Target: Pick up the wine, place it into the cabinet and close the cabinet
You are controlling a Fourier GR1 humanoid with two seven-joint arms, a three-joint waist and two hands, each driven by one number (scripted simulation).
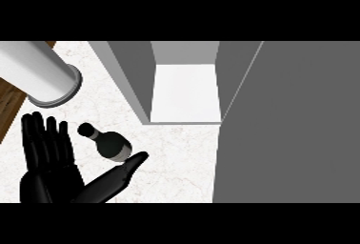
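Wine bottle [109, 143] sits on the white counter [175, 157] at lower left of frame, upright, neck toward upper left. One black hand [53, 162] at lower left, fingers straight and spread, thumb tip touching the bottle's base; which hand it is, can't tell. Cabinet [184, 90] upper center stands open, grey door [295, 124] fills the right. Grey cylinder [38, 71] upper left.

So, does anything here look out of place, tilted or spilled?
Nothing is spilled or damaged. The wine bottle stands on the counter in front of the open cabinet, not yet inside. The left hand is open beside it, thumb close to its base. The cabinet door stands wide open at the right.
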